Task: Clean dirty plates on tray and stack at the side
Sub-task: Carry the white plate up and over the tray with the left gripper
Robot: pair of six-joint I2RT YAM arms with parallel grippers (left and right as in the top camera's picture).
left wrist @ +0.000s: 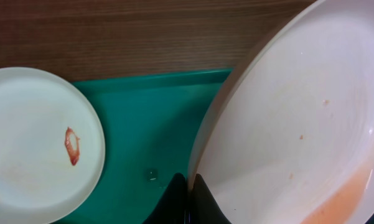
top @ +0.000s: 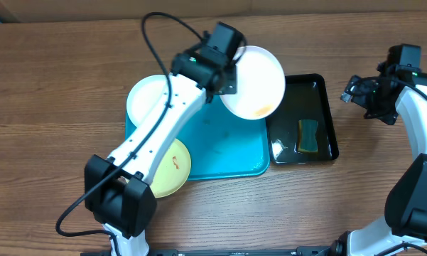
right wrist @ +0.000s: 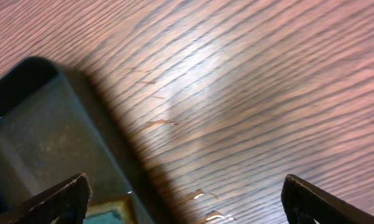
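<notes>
Overhead: the left gripper [top: 226, 84] has its fingers pressed together on the rim of a white plate [top: 257, 77]. It holds the plate tilted above the 1 o'clock corner of the turquoise tray [top: 227, 153], with an orange smear along the plate's lower edge. A second white plate [top: 148, 99] lies at the tray's 10 o'clock and a yellow-green plate [top: 172, 169] with a red mark at 7 o'clock, overhanging the rim. At the tray's 3 o'clock sits a black tray [top: 320, 89] with a sponge [top: 308, 135] in it. The right gripper [top: 364, 91] hangs over bare table [top: 57, 85] just past the black tray, holding nothing.

Left wrist: the fingers [left wrist: 174, 202] pinch the held plate's rim at 6 o'clock, and the plate fills the right half. A pale plate with a red smear, probably the second white one, lies at 9 o'clock.

Right wrist: the fingers [right wrist: 62, 199] stand spread wide. The black tray's corner is at 9 o'clock, and an edge of the sponge shows at 7 o'clock.

The step looks like presenting the first dirty plate for wiping. The next move likely calls for the right arm to drop to the sponge, grip it, then rub the orange smear.
</notes>
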